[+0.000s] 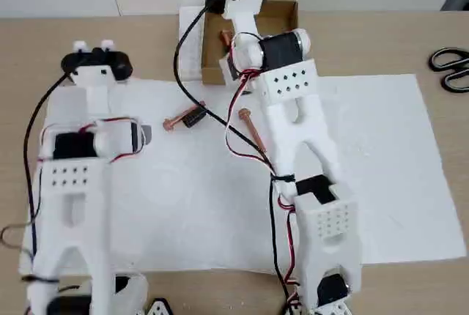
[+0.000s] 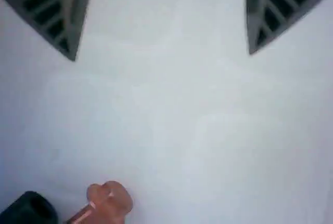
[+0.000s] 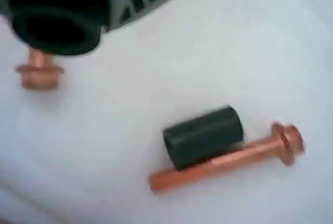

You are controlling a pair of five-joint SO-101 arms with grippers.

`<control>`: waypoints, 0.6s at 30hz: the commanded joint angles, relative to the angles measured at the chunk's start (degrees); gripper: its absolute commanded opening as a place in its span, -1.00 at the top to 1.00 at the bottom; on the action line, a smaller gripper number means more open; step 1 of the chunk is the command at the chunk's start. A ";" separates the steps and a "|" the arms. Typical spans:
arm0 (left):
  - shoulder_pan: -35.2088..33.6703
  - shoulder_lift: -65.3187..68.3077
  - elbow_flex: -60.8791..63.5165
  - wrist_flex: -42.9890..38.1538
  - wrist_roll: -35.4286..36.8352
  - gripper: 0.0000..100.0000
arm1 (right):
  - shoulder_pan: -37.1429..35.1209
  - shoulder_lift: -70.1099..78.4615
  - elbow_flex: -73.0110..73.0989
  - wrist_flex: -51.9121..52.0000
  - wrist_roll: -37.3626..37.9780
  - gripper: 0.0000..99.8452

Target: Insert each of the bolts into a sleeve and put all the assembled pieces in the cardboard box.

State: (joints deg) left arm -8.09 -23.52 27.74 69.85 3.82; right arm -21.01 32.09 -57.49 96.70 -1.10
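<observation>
A black sleeve (image 3: 203, 135) and a copper bolt (image 3: 229, 159) lie side by side on the white paper; the high view has this pair (image 1: 185, 119) left of centre. Over bare paper beside it, my left gripper (image 2: 161, 52) hangs open with nothing between its fingers, the bolt's head (image 2: 109, 200) close by. My right gripper (image 3: 104, 5) is shut on another black sleeve (image 3: 52, 26), held above a second loose bolt (image 3: 39, 73) that lies on the paper (image 1: 249, 130) and is partly hidden behind the sleeve. The cardboard box (image 1: 282, 15) stands at the back with a copper bolt (image 1: 226, 36) inside.
A white paper sheet (image 1: 381, 146) covers most of the wooden table. Scissors (image 1: 451, 66) lie at the far right edge. The right arm's cable (image 1: 220, 121) runs across the paper between the two loose bolts.
</observation>
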 commanded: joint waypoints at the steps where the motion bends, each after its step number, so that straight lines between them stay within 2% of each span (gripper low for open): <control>1: 1.23 5.63 -5.76 0.88 0.53 0.60 | 5.76 -6.11 8.18 0.40 1.58 0.99; 7: 4.75 6.77 -6.73 3.16 3.52 0.60 | 12.79 -6.55 19.43 0.40 1.85 0.99; 18: 7.21 7.03 -6.73 2.90 3.69 0.60 | 13.76 -1.71 27.16 -2.86 3.96 0.99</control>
State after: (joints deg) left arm -1.14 -16.40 23.96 72.66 7.08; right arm -7.65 30.24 -30.33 94.59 2.15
